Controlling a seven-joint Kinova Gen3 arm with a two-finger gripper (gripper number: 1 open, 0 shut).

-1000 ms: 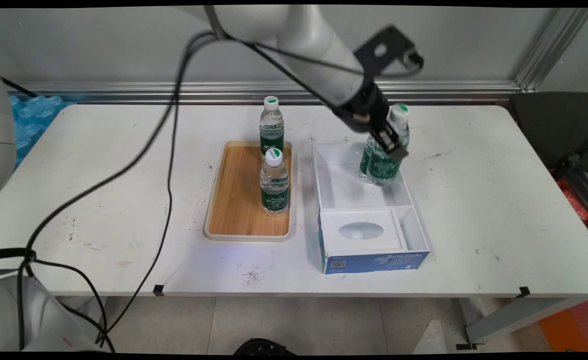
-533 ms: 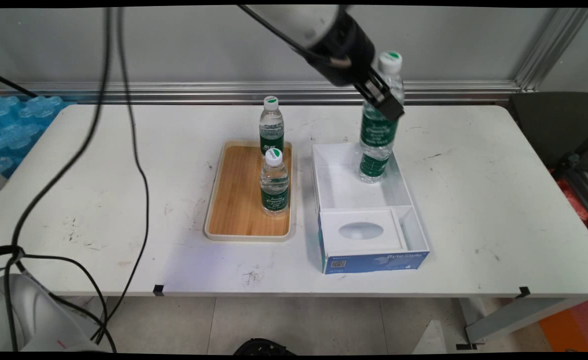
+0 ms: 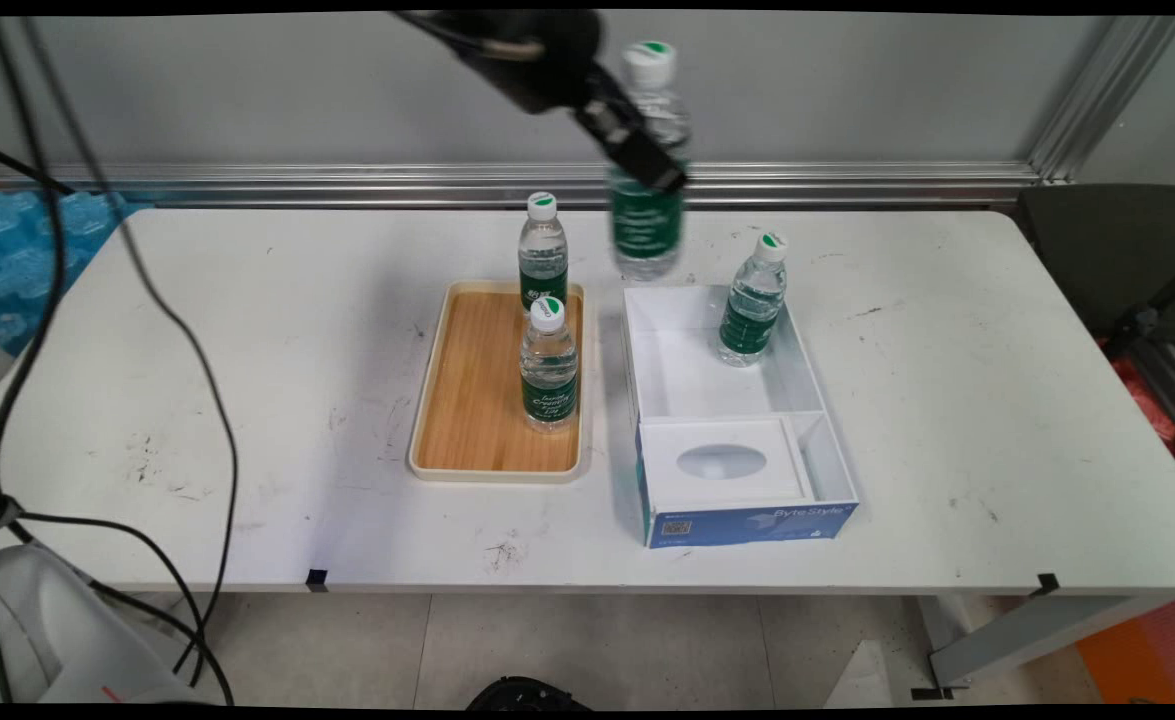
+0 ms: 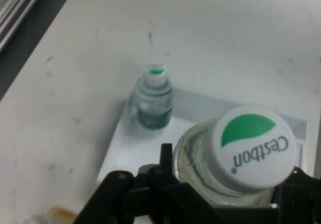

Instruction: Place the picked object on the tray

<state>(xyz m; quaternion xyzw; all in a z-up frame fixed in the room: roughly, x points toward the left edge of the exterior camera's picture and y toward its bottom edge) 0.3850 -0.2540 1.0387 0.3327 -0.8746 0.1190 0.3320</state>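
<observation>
My gripper [image 3: 637, 150] is shut on a water bottle [image 3: 647, 215] with a green label, held high in the air above the gap between the wooden tray [image 3: 467, 390] and the white box [image 3: 807, 400]. In the hand view the held bottle's white and green cap [image 4: 251, 148] sits close between the gripper's black linkage. A second bottle [image 3: 750, 300] stands in the box's far compartment; the hand view shows that bottle [image 4: 153, 101] below. Two more bottles are at the tray: one [image 3: 548, 365] on its right side and one [image 3: 543, 250] at its far edge.
The white box has a blue front and a nearer compartment with an oval opening [image 3: 720, 462]. Black cables [image 3: 147, 300] hang over the table's left side. A dark chair [image 3: 1117, 260] stands at the far right, and blue wrapped packs [image 3: 17, 250] lie at the far left.
The gripper lifted the bottle out of the box and carried it up and to the left. The bottle standing in the box is uncovered now.
</observation>
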